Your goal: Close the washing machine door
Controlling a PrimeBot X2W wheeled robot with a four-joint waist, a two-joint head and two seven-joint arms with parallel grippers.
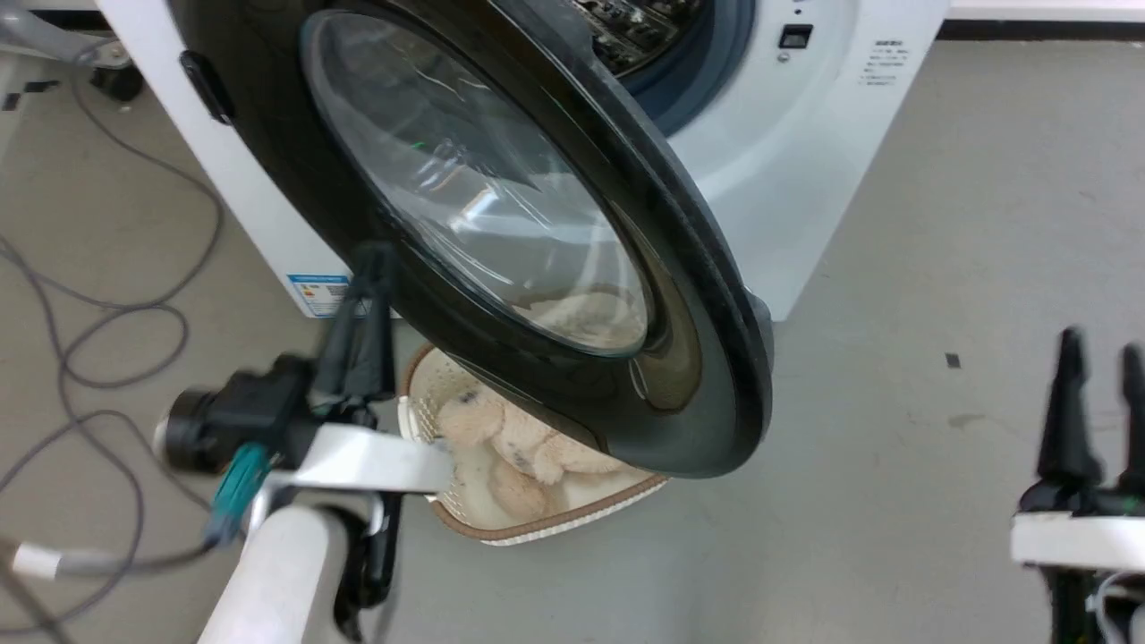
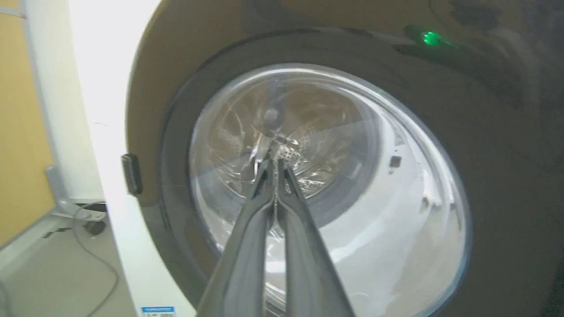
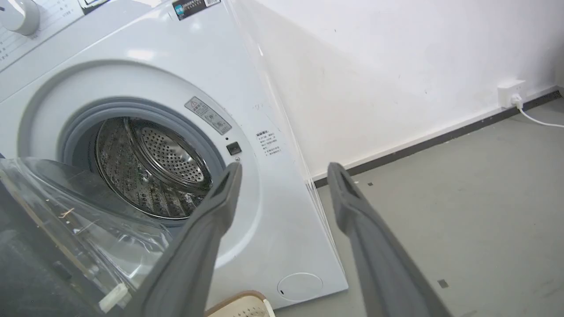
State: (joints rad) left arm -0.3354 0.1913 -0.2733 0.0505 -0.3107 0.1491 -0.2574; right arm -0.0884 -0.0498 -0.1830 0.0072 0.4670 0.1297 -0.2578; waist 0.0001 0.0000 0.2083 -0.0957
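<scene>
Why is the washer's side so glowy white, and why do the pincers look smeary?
Left wrist view: bright light washes out the side of the washing machine, and a green glint reflects in the washing machine door. Head view: left pincer and right pincer are blurred, soft-edged.

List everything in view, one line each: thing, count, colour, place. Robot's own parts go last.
washing machine: one, white, against the wall
washing machine door: one, black with clear glass, swung open
steel drum: one, shiny, inside the porthole
label: one, blue, low on the machine's front
basket: one, cream, on the floor under the door
plush toy: at least one, beige, in the basket
cables: several, grey, floor at left
wall socket: one, white, low on the wall
left gripper: dark, shut, tips at the door glass
right gripper: dark, open, over the floor
</scene>
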